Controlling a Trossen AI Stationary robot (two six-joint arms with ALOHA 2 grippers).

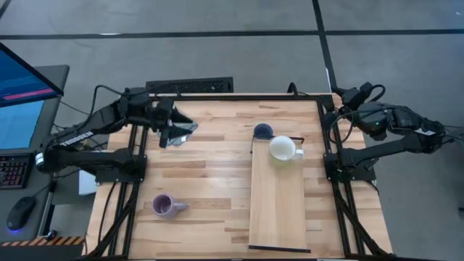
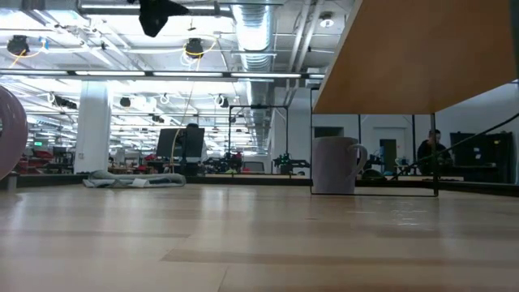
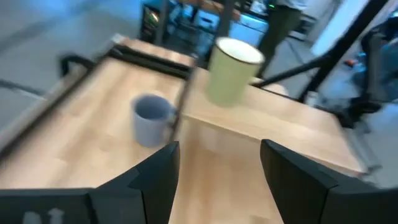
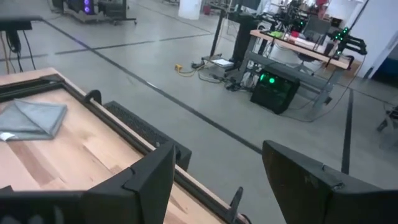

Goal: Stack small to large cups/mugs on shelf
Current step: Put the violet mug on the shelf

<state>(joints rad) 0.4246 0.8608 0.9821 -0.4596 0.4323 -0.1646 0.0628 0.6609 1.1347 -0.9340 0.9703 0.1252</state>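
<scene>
Dark left gripper is hovering part open over the table's far-left, facing the slate-blue mug beside the shelf and the cream mug on it. Lavender mug is sitting near-left, well apart. Right gripper is waiting open off the table's right edge.

High view: looks straight down from above, taking in the whole table, both arms and grey floor around.
Low view: sits at tabletop height, facing level across the wood into a large room; the shelf looms close overhead on the right.
Left wrist view: rides the left arm, looking closely across the table past two dark fingers.
Right wrist view: rides the right arm, facing out over the table's far edge to the room.
Shared: cream-white mug appears in high and left wrist views; grey cloth in high and right wrist views.
</scene>
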